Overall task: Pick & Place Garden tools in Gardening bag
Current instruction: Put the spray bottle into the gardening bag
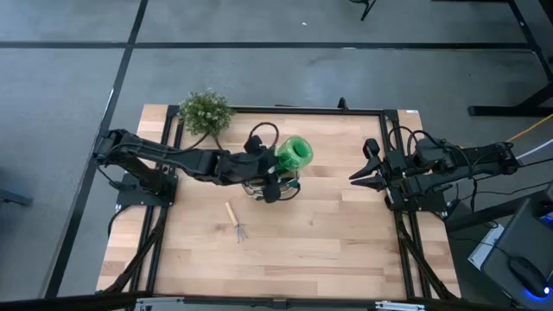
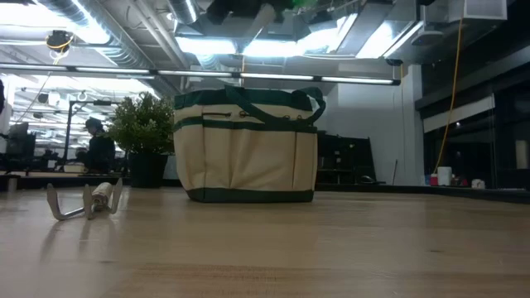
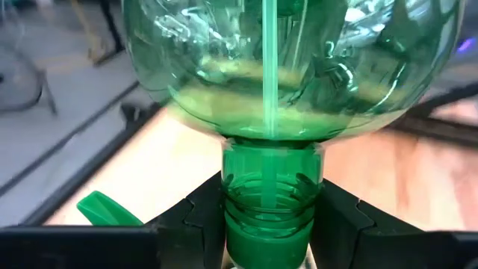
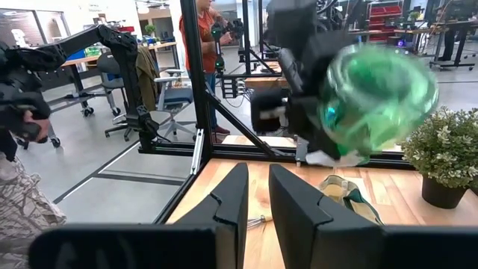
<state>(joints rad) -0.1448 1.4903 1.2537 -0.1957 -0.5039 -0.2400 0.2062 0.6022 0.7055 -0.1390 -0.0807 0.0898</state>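
Observation:
My left gripper (image 1: pixel 278 164) is shut on a bright green see-through plastic bottle (image 1: pixel 294 154), held in the air over the gardening bag (image 2: pixel 246 149). From above, the arm and bottle hide most of the beige bag with its dark green trim. A wood-handled mini rake (image 1: pixel 235 223) lies flat on the table nearer the front edge; the low view shows it too (image 2: pixel 87 201). My right gripper (image 1: pixel 367 168) waits at the table's right side, fingers nearly together with nothing between them (image 4: pixel 258 202). My left gripper pinches the bottle's threaded neck (image 3: pixel 270 202) between its two fingers (image 3: pixel 196 220), one on each side. The round body (image 3: pixel 291 60) sticks out beyond the fingertips. The bottle is lifted clear, above the bag, and the gripper slants a little downward toward the table's right.
A bushy potted plant (image 1: pixel 206 111) stands at the far left of the table, behind the bag and well to its left. The near half of the wooden tabletop (image 1: pixel 328 250) holds only the rake. Black frame rails (image 1: pixel 393 225) run along the table's sides. A person stands beyond the table (image 4: pixel 196 45).

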